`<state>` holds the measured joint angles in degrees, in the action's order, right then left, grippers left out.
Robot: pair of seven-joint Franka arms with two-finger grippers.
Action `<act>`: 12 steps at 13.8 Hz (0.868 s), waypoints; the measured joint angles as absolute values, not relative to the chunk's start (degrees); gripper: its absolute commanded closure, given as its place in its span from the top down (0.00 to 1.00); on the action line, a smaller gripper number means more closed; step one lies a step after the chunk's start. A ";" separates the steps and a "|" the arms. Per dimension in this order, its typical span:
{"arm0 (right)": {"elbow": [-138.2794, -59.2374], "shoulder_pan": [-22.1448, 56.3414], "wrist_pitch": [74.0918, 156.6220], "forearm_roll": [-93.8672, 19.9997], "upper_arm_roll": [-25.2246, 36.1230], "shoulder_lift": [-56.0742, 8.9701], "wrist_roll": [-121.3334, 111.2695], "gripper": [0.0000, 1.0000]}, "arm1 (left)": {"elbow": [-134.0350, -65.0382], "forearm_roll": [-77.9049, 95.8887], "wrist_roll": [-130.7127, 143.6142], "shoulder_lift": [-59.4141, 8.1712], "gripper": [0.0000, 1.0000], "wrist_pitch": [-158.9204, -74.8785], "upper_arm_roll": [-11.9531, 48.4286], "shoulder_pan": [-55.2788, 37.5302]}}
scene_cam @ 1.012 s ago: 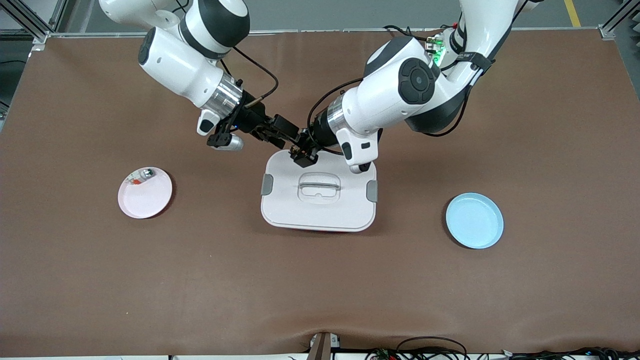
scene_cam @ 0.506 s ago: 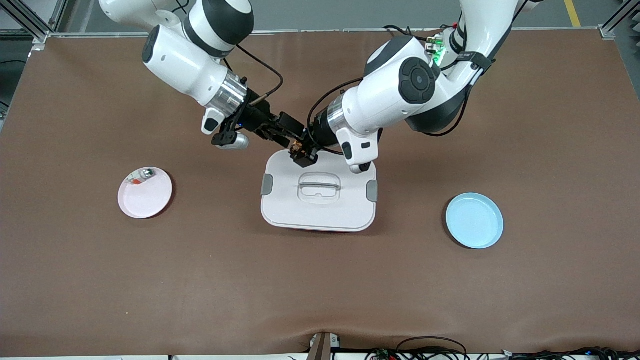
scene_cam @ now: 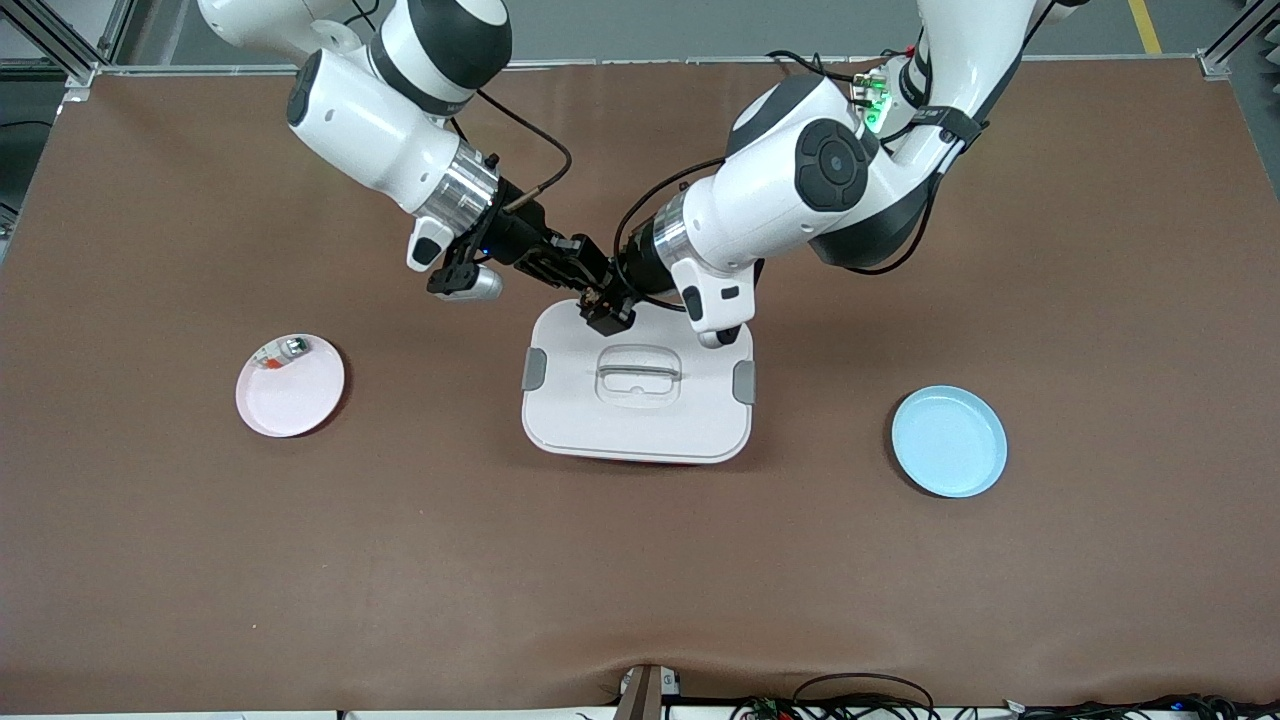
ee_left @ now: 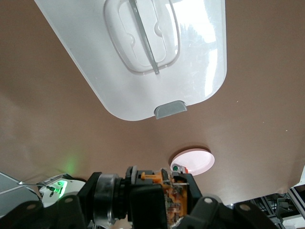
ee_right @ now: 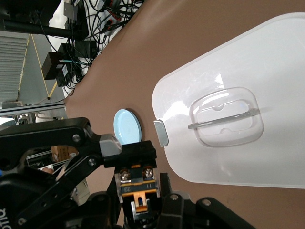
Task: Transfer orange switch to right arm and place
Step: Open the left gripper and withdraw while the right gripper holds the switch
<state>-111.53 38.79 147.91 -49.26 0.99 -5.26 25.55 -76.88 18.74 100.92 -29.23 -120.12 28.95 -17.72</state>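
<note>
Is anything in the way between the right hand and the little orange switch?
No, nothing visible is in the way. The right hand and the left hand meet above the edge of the white lidded box, both shut on the orange switch, which sits between them.

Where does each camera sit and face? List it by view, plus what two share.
Front view: high across the table, facing the arm bases; both arms show, left gripper and right gripper shut on the orange switch over the white box.
Left wrist view: on that wrist, looking past its gripper at white box and pink plate.
Right wrist view: on that wrist, looking past its gripper at white box and blue plate.
Shared: both wrist views show orange switch and white box.
</note>
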 measured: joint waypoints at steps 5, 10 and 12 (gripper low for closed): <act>-111.51 38.79 147.91 -49.26 0.99 -5.28 25.51 0.00 | -76.86 18.74 100.92 -29.23 0.12 -120.12 28.95 -17.71; -111.29 38.77 147.92 -49.26 1.04 -5.36 25.61 0.00 | -76.61 18.76 100.66 -29.22 1.00 -120.13 28.94 -17.67; -111.14 38.74 147.84 -49.27 1.10 -5.44 25.77 0.00 | -75.96 18.76 100.13 -29.22 1.00 -120.18 28.90 -17.39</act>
